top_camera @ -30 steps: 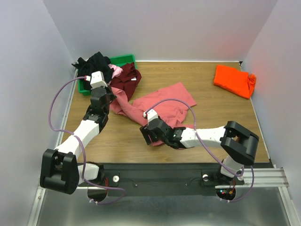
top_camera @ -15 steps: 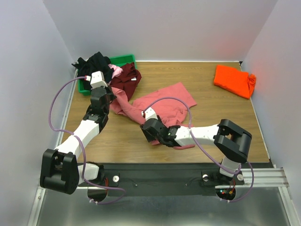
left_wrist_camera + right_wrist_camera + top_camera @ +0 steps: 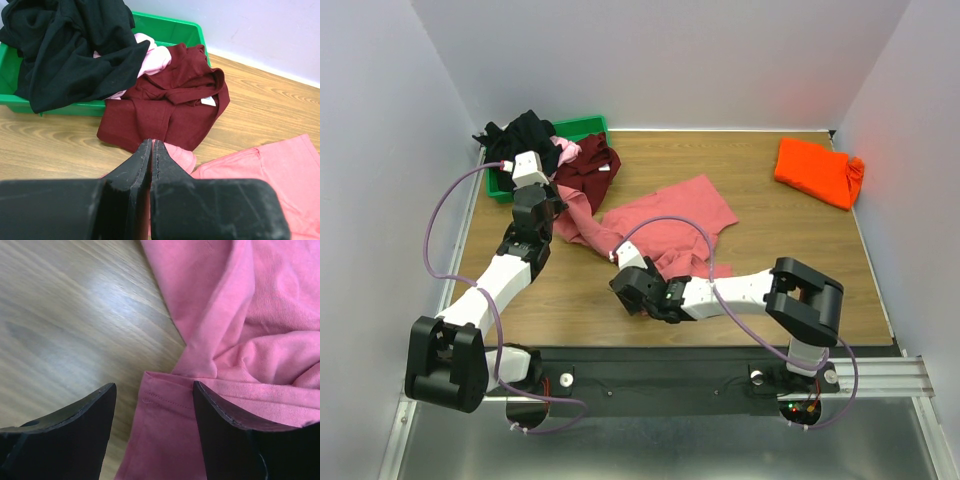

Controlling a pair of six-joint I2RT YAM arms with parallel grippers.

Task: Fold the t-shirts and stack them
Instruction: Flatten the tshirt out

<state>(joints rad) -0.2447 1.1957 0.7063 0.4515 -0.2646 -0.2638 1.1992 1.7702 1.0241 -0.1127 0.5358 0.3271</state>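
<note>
The salmon-pink t-shirt [image 3: 670,215] lies crumpled in the middle of the table. My left gripper [image 3: 556,203] is shut on its far left edge [image 3: 180,157], just in front of the dark maroon t-shirt [image 3: 170,105]. My right gripper [image 3: 623,292] is open and low over the shirt's near left corner. The stitched hem [image 3: 165,405] lies between the fingertips [image 3: 102,400], with the table to its left. The black t-shirt [image 3: 525,130] and the light pink t-shirt [image 3: 155,57] lie in the bin. The orange t-shirt [image 3: 815,170] lies folded at the far right.
The green plastic bin [image 3: 582,127] stands at the far left corner, with the maroon t-shirt [image 3: 590,165] spilling from it onto the table. White walls close in the table on three sides. Bare wood [image 3: 60,315] shows to the left of the right gripper.
My right gripper has come down a little at the salmon-pink shirt's near edge, starting to close. The left arm has not moved.
</note>
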